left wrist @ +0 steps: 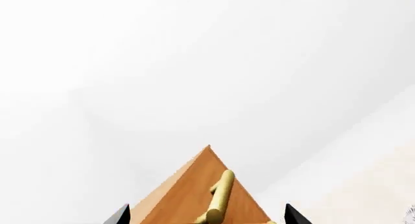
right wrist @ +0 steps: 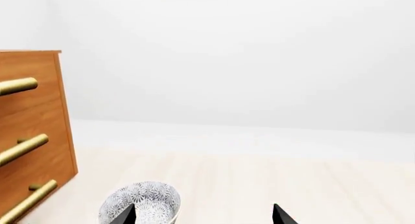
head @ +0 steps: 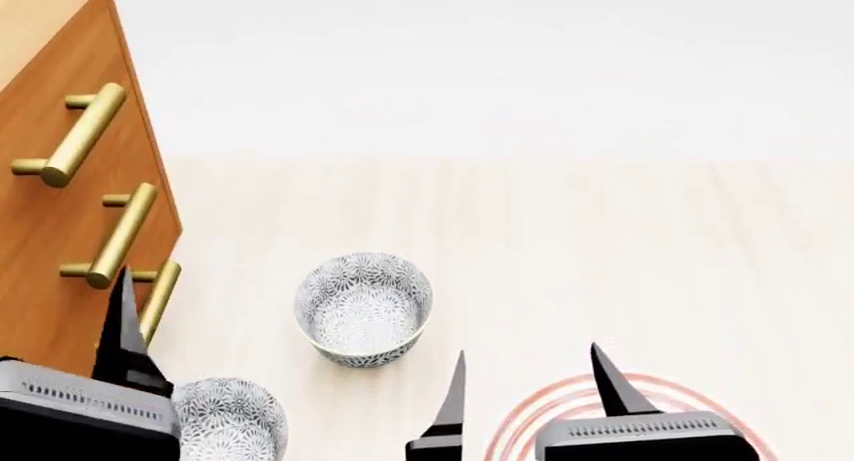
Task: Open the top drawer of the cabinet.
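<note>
The cabinet (head: pixel 60 181) stands at nine o'clock in the head view, its top drawer (head: pixel 54 81) highest and flush with the two below. Only that view shows both patterned bowls, one (head: pixel 363 308) at centre, another (head: pixel 230 419) at seven o'clock, plus a red-ringed plate (head: pixel 534 416). The left wrist view shows just the top drawer's brass handle (left wrist: pixel 219 197). The left hand (left wrist: pixel 207 215) and right hand (head: pixel 531 396) are both released, holding nothing. No writing is readable.
</note>
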Tool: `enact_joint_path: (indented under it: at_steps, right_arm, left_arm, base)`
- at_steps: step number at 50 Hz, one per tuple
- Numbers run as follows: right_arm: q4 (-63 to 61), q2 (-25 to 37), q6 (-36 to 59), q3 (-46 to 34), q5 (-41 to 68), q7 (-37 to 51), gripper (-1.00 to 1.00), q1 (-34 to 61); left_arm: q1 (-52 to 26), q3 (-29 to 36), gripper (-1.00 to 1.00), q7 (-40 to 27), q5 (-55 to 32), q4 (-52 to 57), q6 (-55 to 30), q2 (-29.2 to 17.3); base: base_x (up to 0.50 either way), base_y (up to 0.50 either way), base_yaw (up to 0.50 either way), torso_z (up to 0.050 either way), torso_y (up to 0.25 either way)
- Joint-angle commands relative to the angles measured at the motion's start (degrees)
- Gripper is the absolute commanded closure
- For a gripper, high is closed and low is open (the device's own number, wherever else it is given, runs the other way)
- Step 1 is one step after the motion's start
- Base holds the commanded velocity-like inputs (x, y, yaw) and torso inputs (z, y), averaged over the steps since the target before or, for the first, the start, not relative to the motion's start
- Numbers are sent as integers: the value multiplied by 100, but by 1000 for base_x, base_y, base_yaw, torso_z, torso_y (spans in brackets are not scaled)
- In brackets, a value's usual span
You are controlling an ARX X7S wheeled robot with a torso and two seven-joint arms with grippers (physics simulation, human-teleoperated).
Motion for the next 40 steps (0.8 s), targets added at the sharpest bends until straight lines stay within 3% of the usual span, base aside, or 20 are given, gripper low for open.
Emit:
enact_joint_path:
  at_steps: [1, 27, 40]
  right_arm:
    - [37, 32, -56, -56, -18, 21, -100, -6]
    - [1, 100, -89, -75, 35, 103, -100, -27]
    - [5, 141, -130, -59, 83, 117, -100, -45]
  left_arm:
    - [85, -66, -100, 821, 2378, -226, 989, 122]
    - [-493, 63, -100, 939, 2599, -574, 747, 40]
    - [-1546, 279, -100, 1020, 2872, -1710, 653, -28]
  base:
    - [0, 0, 0, 0, 0]
    - [0, 0, 0, 0, 0]
    - [0, 0, 0, 0, 0]
